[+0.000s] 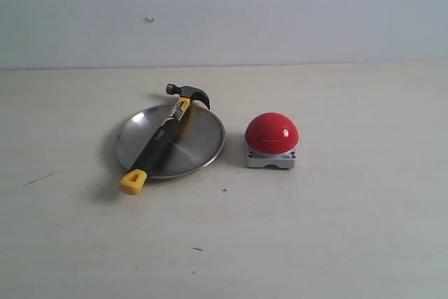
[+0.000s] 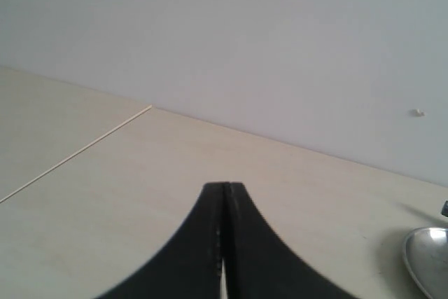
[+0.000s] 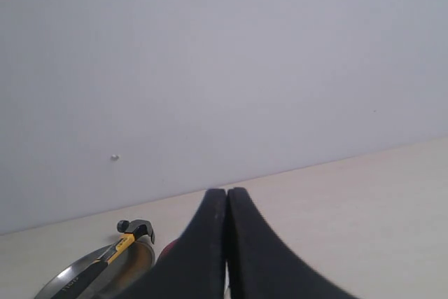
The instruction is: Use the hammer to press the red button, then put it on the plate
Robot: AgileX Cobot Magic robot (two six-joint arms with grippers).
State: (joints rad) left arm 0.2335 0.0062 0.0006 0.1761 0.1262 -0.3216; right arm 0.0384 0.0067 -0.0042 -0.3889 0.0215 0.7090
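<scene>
The hammer [image 1: 162,138] lies diagonally across the round silver plate [image 1: 203,141], its dark head [image 1: 189,93] over the far rim and its yellow end [image 1: 133,183] overhanging the near rim. Just right of the plate sits the red button [image 1: 271,133] on its light-grey base. Neither gripper shows in the exterior view. In its wrist view my left gripper [image 2: 225,187] is shut on nothing, with only the plate's edge [image 2: 427,257] at the side. My right gripper [image 3: 227,191] is shut and empty; past it I see the hammer [image 3: 126,234], the plate [image 3: 77,276] and a sliver of the button [image 3: 168,248].
The pale wooden table [image 1: 336,229] runs back to a plain grey wall [image 1: 280,12]. A thin seam line [image 2: 77,150] crosses the tabletop in the left wrist view.
</scene>
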